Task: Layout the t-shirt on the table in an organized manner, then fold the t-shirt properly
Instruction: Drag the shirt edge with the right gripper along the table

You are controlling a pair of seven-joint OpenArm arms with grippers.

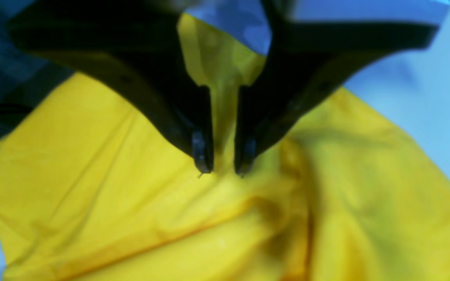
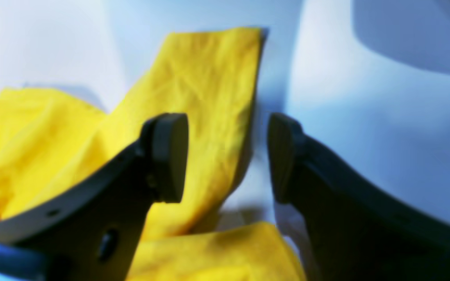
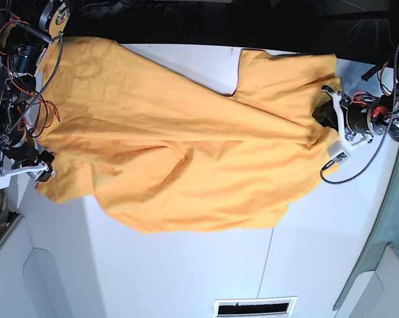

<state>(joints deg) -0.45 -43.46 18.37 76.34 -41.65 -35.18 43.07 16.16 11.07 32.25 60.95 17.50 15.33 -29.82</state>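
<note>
1. The t-shirt (image 3: 179, 152) lies spread across the white worktop (image 3: 186, 271), stretched between the two arms, with loose wrinkles through its middle.
2. The left pincer (image 1: 225, 169), at the right edge of the base view, is clamped on a pinched ridge of the t-shirt; the cloth rises between its nearly closed jaws.
3. The right pincer (image 2: 229, 156), at the left edge of the base view, stands with its jaws apart. A strip of the t-shirt shows behind the gap, and no cloth is gripped between the pads (image 2: 168, 156).
4. One sleeve (image 3: 285, 73) lies flat near the left arm.
</note>
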